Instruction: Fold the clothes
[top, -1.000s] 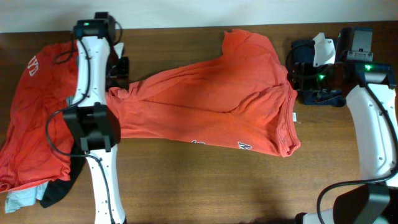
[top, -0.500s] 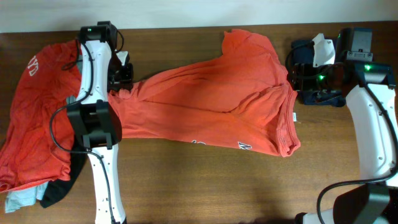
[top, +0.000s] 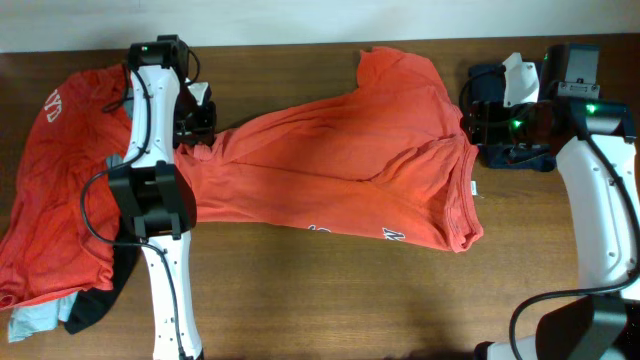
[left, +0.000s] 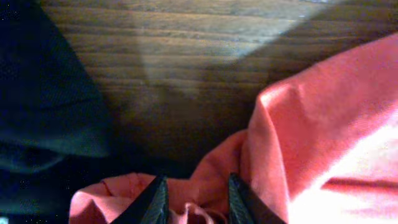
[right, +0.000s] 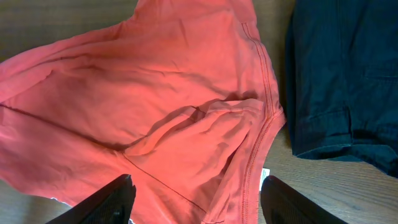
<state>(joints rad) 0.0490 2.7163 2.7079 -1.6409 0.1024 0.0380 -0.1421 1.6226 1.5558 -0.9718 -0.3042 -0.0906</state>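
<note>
Now: left end effector (left: 196, 186) part open over a bunched edge of the orange T-shirt (top: 340, 160), which lies stretched across the middle of the bench (top: 330, 300). Right end effector (right: 198, 183) spread wide, holding nothing, above the shirt's neck end, beside a navy garment (right: 342, 74). Orange-and-black clothes heap (top: 50, 200) at far left.

In your overhead view the left arm (top: 150, 190) covers part of the orange pile (top: 60, 200); the black garment (top: 92, 308) and pale grey-blue piece (top: 35, 322) at 7 o'clock show you only edges. The spread orange T-shirt (top: 340, 150) folds its white lettering (top: 393, 234) under, unreadable. At 2 o'clock the right arm (top: 590, 170) hides much of the navy piece (top: 487, 82). Your left wrist view blurs a dark mass (left: 43, 93) at 9 o'clock
</note>
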